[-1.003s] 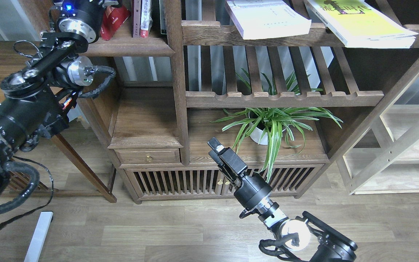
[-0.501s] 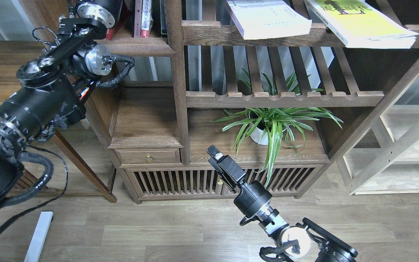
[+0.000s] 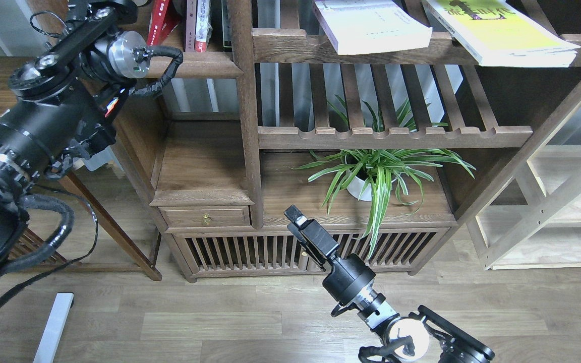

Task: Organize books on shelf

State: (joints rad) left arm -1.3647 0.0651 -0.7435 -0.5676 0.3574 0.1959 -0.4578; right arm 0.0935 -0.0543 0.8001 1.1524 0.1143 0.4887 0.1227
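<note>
Head view: your left arm has risen, gripper out of frame by the red book; right gripper idles, spread unclear

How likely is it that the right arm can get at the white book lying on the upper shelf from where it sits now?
Probably yes. The right gripper hangs low before the cabinet, well below the white book, whose edge overhangs the shelf front. Nothing visibly blocks a rise in front of the slatted rack.

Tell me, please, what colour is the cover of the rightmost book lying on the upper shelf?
Yellow-green, in the head view: book.
</note>
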